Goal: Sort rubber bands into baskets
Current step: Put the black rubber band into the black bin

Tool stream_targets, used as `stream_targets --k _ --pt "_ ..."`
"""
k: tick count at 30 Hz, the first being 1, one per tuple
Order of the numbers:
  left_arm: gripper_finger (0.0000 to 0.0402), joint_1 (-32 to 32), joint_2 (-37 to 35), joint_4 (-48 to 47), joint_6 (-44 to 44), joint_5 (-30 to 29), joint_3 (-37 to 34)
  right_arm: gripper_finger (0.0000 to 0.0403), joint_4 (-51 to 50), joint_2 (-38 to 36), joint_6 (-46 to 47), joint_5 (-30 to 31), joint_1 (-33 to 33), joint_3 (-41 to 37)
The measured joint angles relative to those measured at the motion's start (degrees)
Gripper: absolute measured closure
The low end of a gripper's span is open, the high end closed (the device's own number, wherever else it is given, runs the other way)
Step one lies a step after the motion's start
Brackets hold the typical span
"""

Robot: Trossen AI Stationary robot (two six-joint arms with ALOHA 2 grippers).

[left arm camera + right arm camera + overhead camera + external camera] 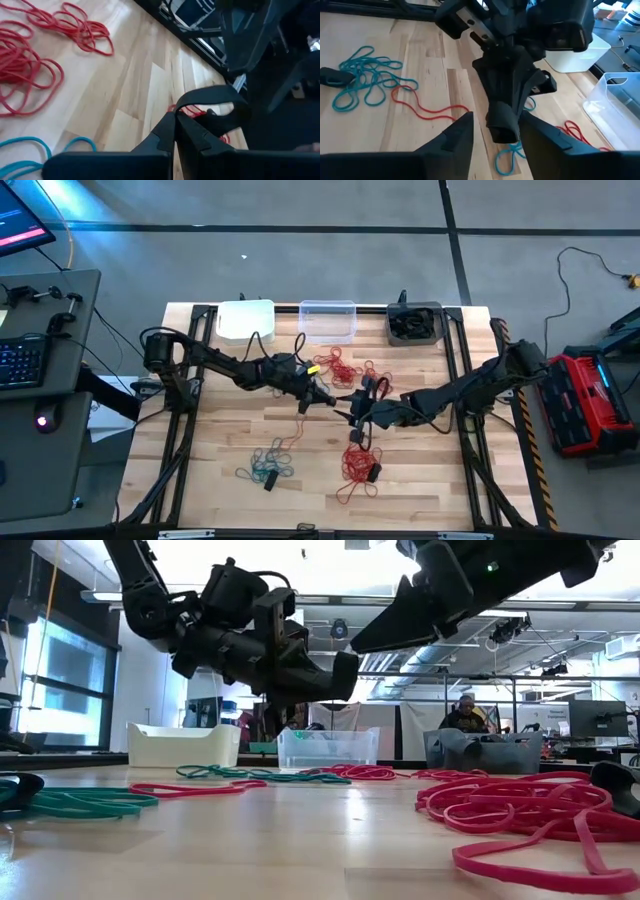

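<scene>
The light wooden table [220, 440] fills the middle of the high view, and both dark arms reach toward its centre, where their grippers nearly meet. That meeting looks like a handover or a shared pull on one band, and a black band can be made out between them.

The left gripper [322, 395], coming from the upper left, has its fingers pressed flat together; in its wrist view a broad black loop [212, 102] arches just past the fingertips, and whether it is pinched I cannot tell. The right gripper [362, 412], coming from the right, stands with its fingers spread wide on either side of the left gripper's tip, holding nothing visible.

Three small rectangular tubs line the table's upper edge. The white plastic basket [245, 321] at upper left shows nothing inside. The clear plastic basket [328, 320] at upper centre looks bare as well. The dark grey basket [415, 323] at upper right holds a dark tangle, probably black bands.

The loose rubber bands lie unsorted: red loops [345, 365] above centre, more red loops [357, 468] lower centre, and thin teal loops [266, 465] lower left.
</scene>
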Motion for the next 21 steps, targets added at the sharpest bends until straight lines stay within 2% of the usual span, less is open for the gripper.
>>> stream_targets --k 5,10,15,21 --pt "0.0401 0.7 0.0 0.98 -0.02 -0.21 0.0 0.0241 0.34 0.04 0.55 -0.26 -0.44 0.01" --pt "0.0401 0.6 0.0 1.18 -0.05 -0.39 0.8 0.0262 0.41 0.04 0.84 -0.38 -1.46 0.02" --pt "0.0401 0.44 0.0 1.18 0.35 -0.37 1.68 0.0307 0.73 0.04 0.78 -0.99 -2.33 0.02" --pt "0.0398 0.59 0.0 1.19 2.12 -0.11 1.73 0.0393 0.8 0.04 -0.14 -1.28 -2.47 0.02"
